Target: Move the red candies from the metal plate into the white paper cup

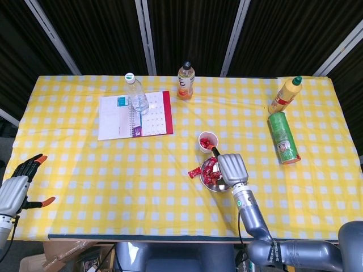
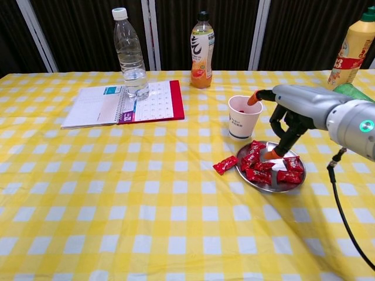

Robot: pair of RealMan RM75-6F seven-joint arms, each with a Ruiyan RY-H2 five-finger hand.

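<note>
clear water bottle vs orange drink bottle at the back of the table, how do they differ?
The clear plastic water bottle has a white cap; the orange drink bottle has a black one. The water bottle is see-through with no label showing, while the drink bottle holds orange liquid and carries a printed label. The water bottle stands on the open spiral notebook; the drink bottle stands on the yellow checked tablecloth. Both are upright and capped.

We see a yellow-checked tablecloth-covered table (image 2: pixel 88 222) bearing a round metal plate (image 2: pixel 275 186), with a white paper cup (image 2: pixel 244 117) just behind it, a stray red wrapped candy (image 2: pixel 225 165) left of it, and an open spiral notebook (image 2: pixel 123 103) far left.
</note>
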